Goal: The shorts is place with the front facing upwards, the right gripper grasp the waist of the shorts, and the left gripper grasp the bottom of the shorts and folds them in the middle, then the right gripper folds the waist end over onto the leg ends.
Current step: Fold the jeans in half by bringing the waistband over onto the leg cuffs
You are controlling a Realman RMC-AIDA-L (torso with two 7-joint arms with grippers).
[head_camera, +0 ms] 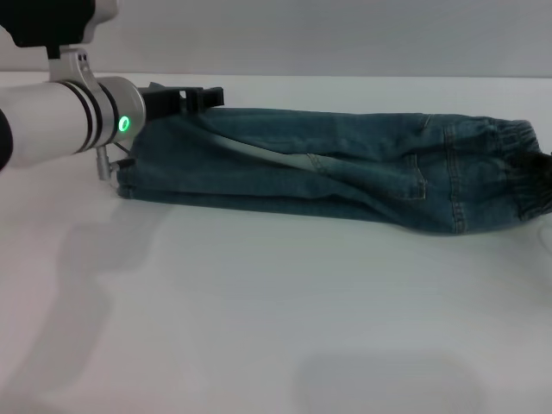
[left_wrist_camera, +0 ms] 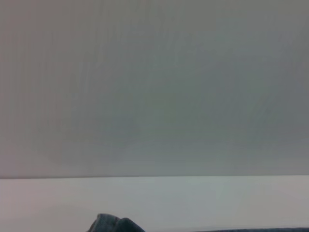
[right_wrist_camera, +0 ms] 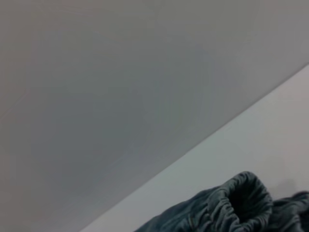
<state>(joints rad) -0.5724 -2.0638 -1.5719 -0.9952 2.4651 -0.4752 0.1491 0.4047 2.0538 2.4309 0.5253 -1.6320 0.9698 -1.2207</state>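
The shorts lie across the table as one long band of blue-green denim, one leg folded over the other. The leg ends are at the left, and the gathered elastic waist is at the right. My left gripper, a black claw on the white arm with a green ring, sits at the far corner of the leg ends. The dark tip of my right gripper shows at the picture's right edge, against the waist. The right wrist view shows the puckered waist close up, and the left wrist view shows a scrap of denim.
The white table runs wide in front of the shorts. A plain grey wall stands behind it. The left arm's shadow falls on the table at the front left.
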